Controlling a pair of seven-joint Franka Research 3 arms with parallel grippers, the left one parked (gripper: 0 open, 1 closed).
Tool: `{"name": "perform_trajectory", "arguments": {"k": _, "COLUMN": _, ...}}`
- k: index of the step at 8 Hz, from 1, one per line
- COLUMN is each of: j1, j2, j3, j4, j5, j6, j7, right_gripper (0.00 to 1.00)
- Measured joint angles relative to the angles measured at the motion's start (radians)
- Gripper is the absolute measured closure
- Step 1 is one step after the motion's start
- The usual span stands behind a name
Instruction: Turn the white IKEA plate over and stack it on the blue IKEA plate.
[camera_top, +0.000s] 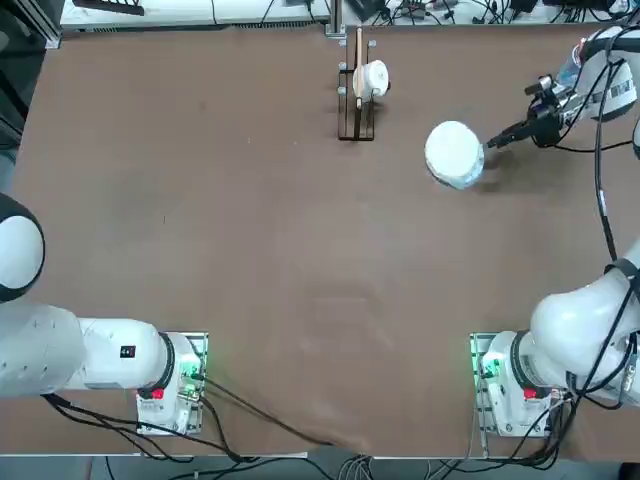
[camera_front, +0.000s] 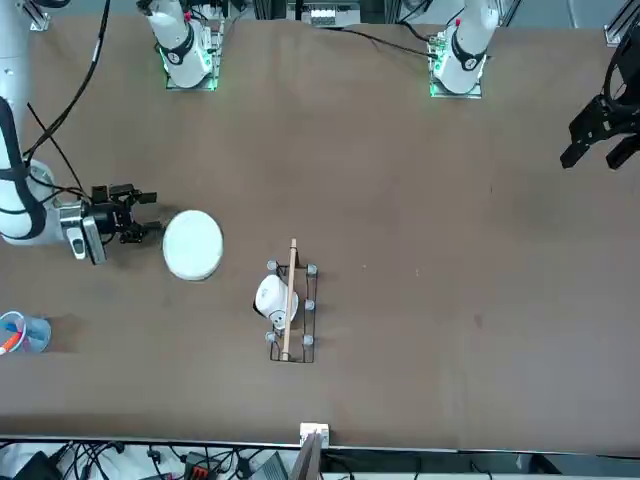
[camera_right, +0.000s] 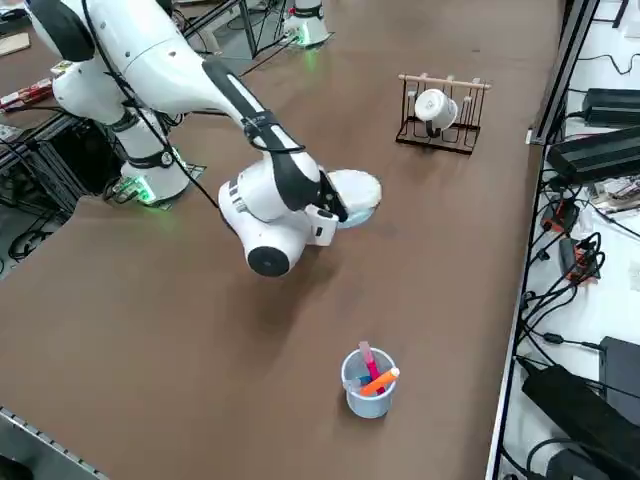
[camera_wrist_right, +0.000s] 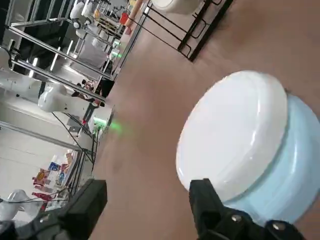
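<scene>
On my brown table (camera_top: 250, 250), far right, the white IKEA plate (camera_top: 453, 150) lies upside down on the blue IKEA plate (camera_wrist_right: 292, 175), smooth domed underside up, pale blue rim showing beneath. Just beside it, the right gripper (camera_front: 147, 212) has its fingers spread, gripping nothing.

A brown table (camera_top: 250, 250) carries the blue IKEA plate (camera_wrist_right: 295, 170), a wire rack (camera_top: 356, 118) and a pen cup (camera_right: 368, 382).
</scene>
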Motion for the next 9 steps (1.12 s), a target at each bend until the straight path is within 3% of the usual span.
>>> {"name": "perform_trajectory", "arguments": {"k": 4, "j1": -0.041, "j2": -0.010, "j3": -0.001, "j4": 0.126, "j5": -0.152, "j6": 0.000, "j7": 0.059, "right_gripper": 0.00}}
{"name": "perform_trajectory", "arguments": {"k": 6, "j1": -0.003, "j2": -0.066, "j3": 0.010, "j4": 0.207, "j5": -0.277, "j6": 0.023, "j7": 0.353, "right_gripper": 0.00}}
{"name": "perform_trajectory", "arguments": {"k": 9, "j1": 0.158, "j2": -0.158, "j3": 0.017, "j4": 0.202, "j5": -0.486, "j6": 0.229, "j7": 0.887, "right_gripper": 0.00}}
